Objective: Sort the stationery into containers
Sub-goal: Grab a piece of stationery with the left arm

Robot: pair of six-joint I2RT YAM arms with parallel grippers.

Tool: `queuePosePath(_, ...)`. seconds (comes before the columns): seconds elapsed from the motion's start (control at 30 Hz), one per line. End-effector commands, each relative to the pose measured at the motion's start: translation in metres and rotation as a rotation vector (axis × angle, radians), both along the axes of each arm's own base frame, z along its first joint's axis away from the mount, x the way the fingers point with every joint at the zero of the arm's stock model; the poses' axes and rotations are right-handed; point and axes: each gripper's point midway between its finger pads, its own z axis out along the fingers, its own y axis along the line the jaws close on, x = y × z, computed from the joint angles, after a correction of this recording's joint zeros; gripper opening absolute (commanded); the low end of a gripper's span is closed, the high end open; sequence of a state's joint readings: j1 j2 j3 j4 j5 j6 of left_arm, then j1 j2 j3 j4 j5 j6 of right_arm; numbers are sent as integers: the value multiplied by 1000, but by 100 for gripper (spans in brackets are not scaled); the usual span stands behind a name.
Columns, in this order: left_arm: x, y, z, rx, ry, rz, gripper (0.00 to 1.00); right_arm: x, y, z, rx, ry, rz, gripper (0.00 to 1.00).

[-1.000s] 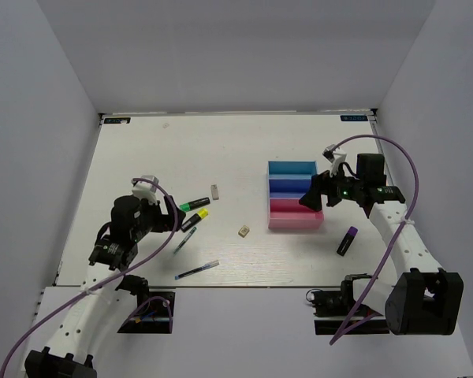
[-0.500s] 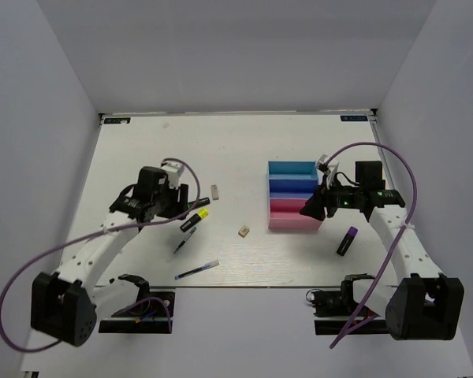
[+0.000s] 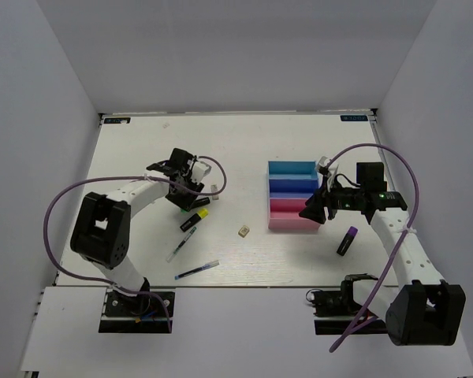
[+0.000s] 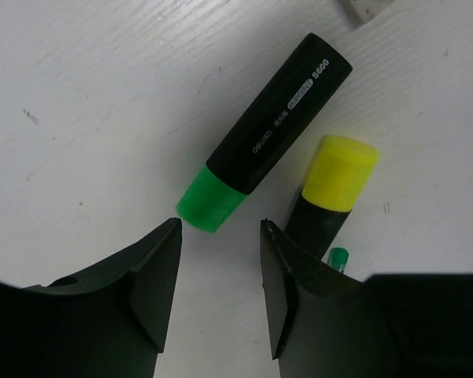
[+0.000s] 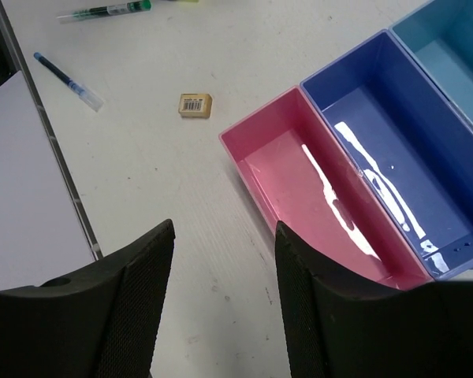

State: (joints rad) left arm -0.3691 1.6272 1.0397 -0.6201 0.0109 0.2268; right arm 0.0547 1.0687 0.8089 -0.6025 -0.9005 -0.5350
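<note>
My left gripper [image 4: 219, 228] [image 3: 184, 195] hovers open just short of the green cap of a black marker [image 4: 268, 138] lying on the table, nothing between its fingers. A yellow-capped marker [image 4: 339, 177] [image 3: 195, 219] lies beside it, with a teal pen's tip [image 4: 339, 256] by the right finger. My right gripper [image 5: 225, 228] [image 3: 312, 211] stands open over bare table at the near corner of the pink tray [image 5: 256, 185]. The dark blue tray [image 5: 437, 185] and cyan tray [image 5: 449, 55] adjoin it. All three trays look empty.
A tan eraser [image 3: 243, 231] [image 5: 195, 104] lies mid-table, a grey eraser [image 3: 214, 190] right of the left gripper. A teal pen [image 3: 180, 246] and a blue pen [image 3: 197, 269] lie toward the front edge. A purple-capped marker [image 3: 347, 240] lies right of the trays.
The left gripper lowered toward the green and yellow markers. Both grippers' jaws have narrowed. The right gripper shifted slightly toward the pink tray's front.
</note>
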Motion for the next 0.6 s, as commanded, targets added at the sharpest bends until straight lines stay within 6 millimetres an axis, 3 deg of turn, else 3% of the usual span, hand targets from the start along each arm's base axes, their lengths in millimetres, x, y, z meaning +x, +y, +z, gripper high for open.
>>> queuePosePath(0.0, 20, -8, 16, -21, -43, -82, 55, 0, 4, 16, 19, -56, 23, 58)
queuePosePath(0.27, 31, -17, 0, -7, -26, -122, 61, 0, 3, 15, 17, -46, 26, 59)
queuePosePath(0.57, 22, -23, -29, 30, 48, -164, 61, 1, 3, 12, 11, -25, 22, 59)
